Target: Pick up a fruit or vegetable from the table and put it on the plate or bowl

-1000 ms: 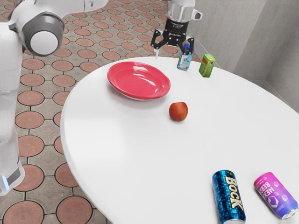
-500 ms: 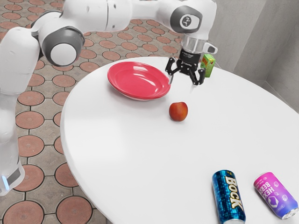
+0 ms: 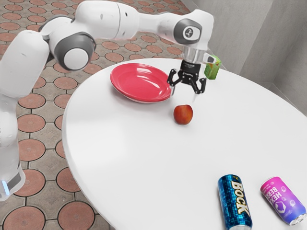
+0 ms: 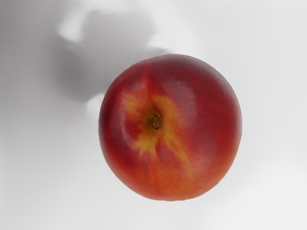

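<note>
Jaws open and empty, poised just above the peach [image 3: 183, 114] on the tabletop [image 3: 144, 158]; nothing grasped yet, with grip and transfer to the red plate [image 3: 142, 82] at far left remaining.

Bright even light, soft grey shadow [image 4: 100, 52] on white table [image 4: 38, 191]

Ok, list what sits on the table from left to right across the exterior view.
red plate → peach → green carton → blue can → pink can
</note>
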Robot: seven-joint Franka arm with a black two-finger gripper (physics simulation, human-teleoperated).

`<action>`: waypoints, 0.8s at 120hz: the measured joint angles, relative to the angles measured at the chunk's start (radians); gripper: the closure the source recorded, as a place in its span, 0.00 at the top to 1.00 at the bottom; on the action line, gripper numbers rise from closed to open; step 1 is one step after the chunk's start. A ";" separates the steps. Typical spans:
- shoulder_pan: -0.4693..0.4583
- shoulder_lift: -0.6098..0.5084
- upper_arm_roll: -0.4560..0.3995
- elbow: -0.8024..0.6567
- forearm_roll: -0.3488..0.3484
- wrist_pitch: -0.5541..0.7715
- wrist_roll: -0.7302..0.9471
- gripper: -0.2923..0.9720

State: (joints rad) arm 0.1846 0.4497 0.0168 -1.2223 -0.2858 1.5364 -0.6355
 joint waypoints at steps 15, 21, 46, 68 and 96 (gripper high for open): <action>0.025 0.012 -0.003 0.001 -0.009 0.004 0.003 0.77; 0.026 0.013 -0.005 0.002 -0.010 0.004 0.004 0.77; 0.023 0.025 -0.009 0.002 -0.010 0.010 0.038 0.77; 0.018 0.050 -0.022 0.001 -0.011 0.050 0.151 0.77; 0.024 0.073 -0.026 0.002 -0.013 0.092 0.252 0.77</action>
State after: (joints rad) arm 0.2081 0.5224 -0.0093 -1.2200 -0.2989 1.6289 -0.3831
